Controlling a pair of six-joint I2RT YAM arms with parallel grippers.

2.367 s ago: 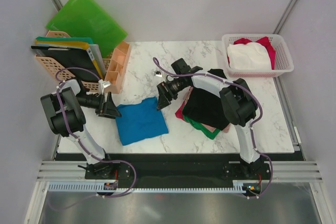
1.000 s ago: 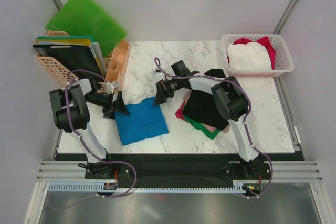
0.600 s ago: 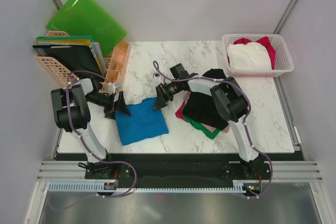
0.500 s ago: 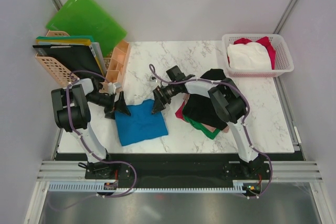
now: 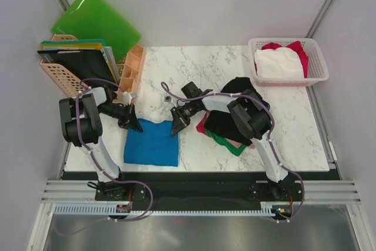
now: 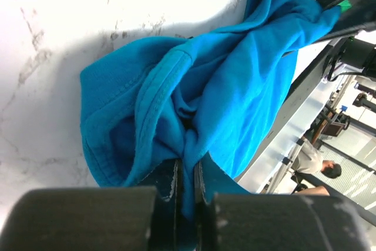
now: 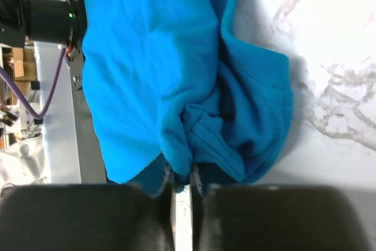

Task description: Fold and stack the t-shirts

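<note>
The bright blue t-shirt (image 5: 151,145) is spread on the marble tabletop (image 5: 294,123) just left of the black-topped t-shirt stack (image 5: 226,123). Its far corners are pinched tightly by the left hand (image 5: 134,124) and the right hand (image 5: 176,123).

The white marble table (image 5: 194,63) carries a blue t-shirt (image 5: 151,145) near its front left; just right of it, a heap of t-shirts (image 5: 223,123) — black on top, red, green and pink edges beneath; a white lattice basket (image 5: 316,72) sits at the far right corner; a peach organiser (image 5: 132,72) at the left edge.
</note>
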